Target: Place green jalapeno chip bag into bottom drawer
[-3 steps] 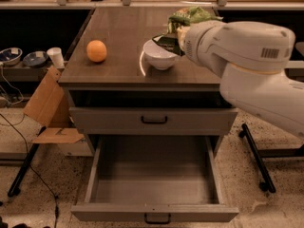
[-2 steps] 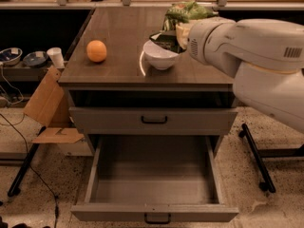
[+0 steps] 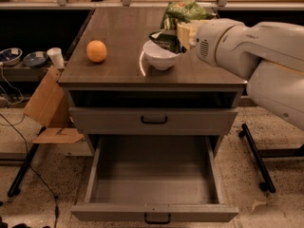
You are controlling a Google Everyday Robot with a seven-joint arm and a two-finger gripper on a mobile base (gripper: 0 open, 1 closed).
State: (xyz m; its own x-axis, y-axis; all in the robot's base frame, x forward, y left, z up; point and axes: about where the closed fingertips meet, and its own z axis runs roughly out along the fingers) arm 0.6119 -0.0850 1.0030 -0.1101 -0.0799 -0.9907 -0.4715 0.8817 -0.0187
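The green jalapeno chip bag (image 3: 183, 12) hangs crumpled just above and behind the white bowl (image 3: 159, 58) on the cabinet top. My gripper (image 3: 179, 33) comes in from the right and is shut on the bag's lower part, with a cream finger (image 3: 186, 31) pressed against it. The bag's dark lower edge overlaps the bowl's rim. The bottom drawer (image 3: 154, 212) is pulled fully open below, its inside bare, with a dark handle on its front. My white arm (image 3: 251, 46) covers the right end of the cabinet top.
An orange fruit (image 3: 96, 51) sits on the left of the wooden top (image 3: 118, 27). The shallower drawer (image 3: 154, 120) above is shut. A cardboard flap (image 3: 45, 103), cables, bowls and a white cup (image 3: 56, 57) lie to the left. A black wheeled stand (image 3: 256, 156) is on the right.
The gripper has lifted the chip bag a little and drawn it left, so it now stands over the back of the bowl. The drawer, bowl and orange have not moved.
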